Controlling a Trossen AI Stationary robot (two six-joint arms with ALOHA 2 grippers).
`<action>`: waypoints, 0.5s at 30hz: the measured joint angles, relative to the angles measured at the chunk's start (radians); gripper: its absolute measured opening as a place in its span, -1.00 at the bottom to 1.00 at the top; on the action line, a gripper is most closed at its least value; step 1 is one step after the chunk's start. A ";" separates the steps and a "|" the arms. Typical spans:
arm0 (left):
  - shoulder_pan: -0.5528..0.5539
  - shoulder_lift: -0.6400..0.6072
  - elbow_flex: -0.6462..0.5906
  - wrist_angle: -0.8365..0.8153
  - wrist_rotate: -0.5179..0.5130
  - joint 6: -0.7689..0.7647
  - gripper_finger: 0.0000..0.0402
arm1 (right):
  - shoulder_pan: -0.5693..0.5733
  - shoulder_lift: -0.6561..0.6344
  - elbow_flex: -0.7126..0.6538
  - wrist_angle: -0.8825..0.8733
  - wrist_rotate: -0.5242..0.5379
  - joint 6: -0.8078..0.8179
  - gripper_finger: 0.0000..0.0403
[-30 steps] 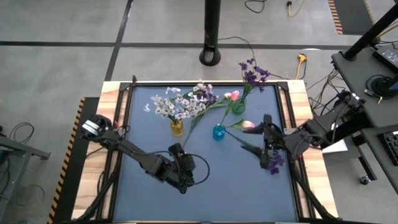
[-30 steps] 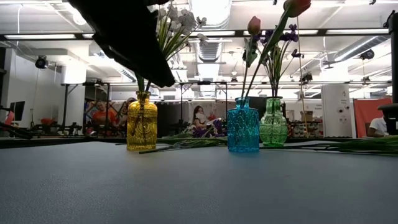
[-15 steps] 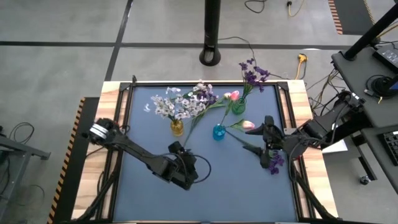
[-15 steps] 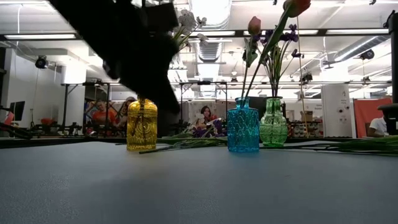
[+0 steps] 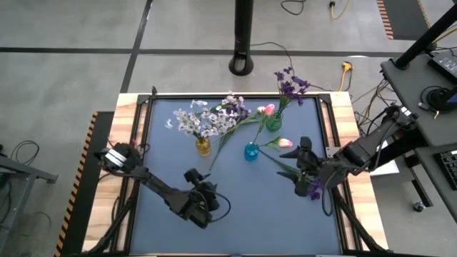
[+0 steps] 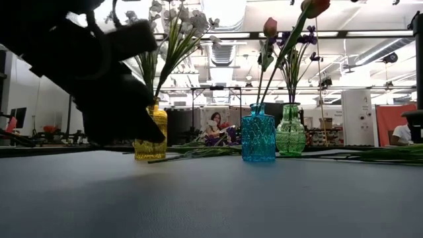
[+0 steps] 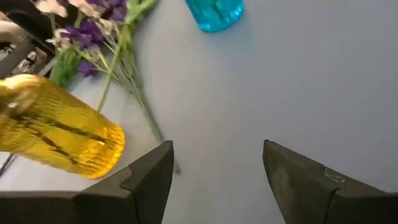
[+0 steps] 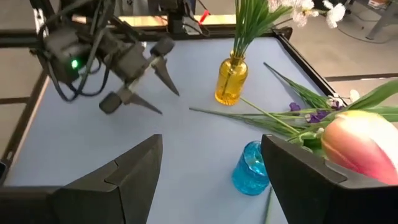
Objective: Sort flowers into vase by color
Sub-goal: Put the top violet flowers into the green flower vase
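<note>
White flowers stand in a yellow vase (image 5: 203,146). Two pink tulips (image 5: 284,143) stand in a blue vase (image 5: 251,151), and purple flowers (image 5: 289,86) in a green vase (image 5: 273,121). A spray with purple and white blossoms (image 7: 93,31) lies on the table beside the yellow vase (image 7: 62,137). Another purple flower (image 5: 314,187) lies at the right. My left gripper (image 7: 217,168) is open and low over the table, near side of the yellow vase. My right gripper (image 8: 211,168) hangs open high over the right half, beside a tulip bud (image 8: 357,146).
The dark blue mat is framed by a black rail (image 5: 235,95) and wooden edges (image 5: 107,178). Bare mat (image 5: 257,214) lies along the table's near half. Stems (image 6: 370,155) of lying flowers stretch along the table behind the vases.
My left gripper has come a little lower over the table, shifting a little toward the near left and tipping toward level. It has stayed open. The flowers and vases have kept their places.
</note>
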 joint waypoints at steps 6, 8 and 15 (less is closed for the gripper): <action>0.048 -0.042 -0.144 0.174 0.025 0.010 0.08 | 0.000 0.007 0.000 -0.005 0.003 0.000 0.31; 0.066 -0.046 -0.193 0.252 0.025 0.021 0.05 | 0.000 0.009 0.000 -0.005 0.002 0.000 0.30; 0.129 -0.052 -0.307 0.443 0.039 0.051 -0.07 | 0.000 0.011 0.000 -0.004 0.003 0.002 0.29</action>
